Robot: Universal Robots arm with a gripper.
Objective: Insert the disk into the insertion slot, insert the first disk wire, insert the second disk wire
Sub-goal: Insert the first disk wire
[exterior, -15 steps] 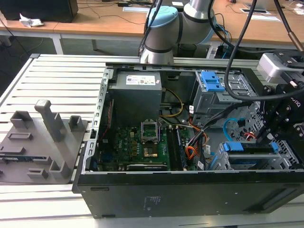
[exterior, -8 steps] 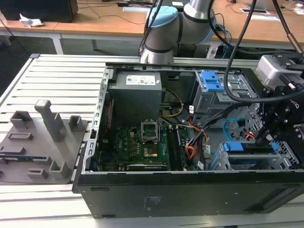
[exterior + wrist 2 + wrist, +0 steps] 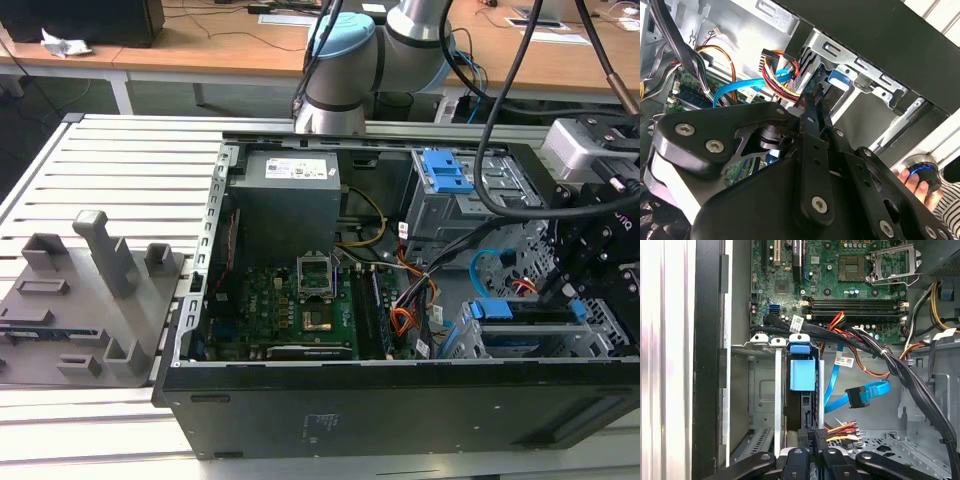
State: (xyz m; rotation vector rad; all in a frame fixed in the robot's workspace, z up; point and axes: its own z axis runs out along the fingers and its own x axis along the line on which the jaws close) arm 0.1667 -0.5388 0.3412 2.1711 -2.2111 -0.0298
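1. Fingers [image 3: 809,125] pinched nearly closed, apparently on the first disk wire [image 3: 842,430] plug, at the disk [image 3: 802,375] seated in the insertion slot [image 3: 762,390].
2. Plug small and stiff, wires limp: I'd grip the plug body, not the wires.
3. Loose second disk wire [image 3: 875,389] hangs just beside.

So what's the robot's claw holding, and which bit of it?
The gripper seems to pinch the first disk wire by its small black plug, right at the disk.

disk [image 3: 802,375] mostly hidden inside the insertion slot [image 3: 762,390], claw [image 3: 815,439] cut off by the picture edge, its grip unclear
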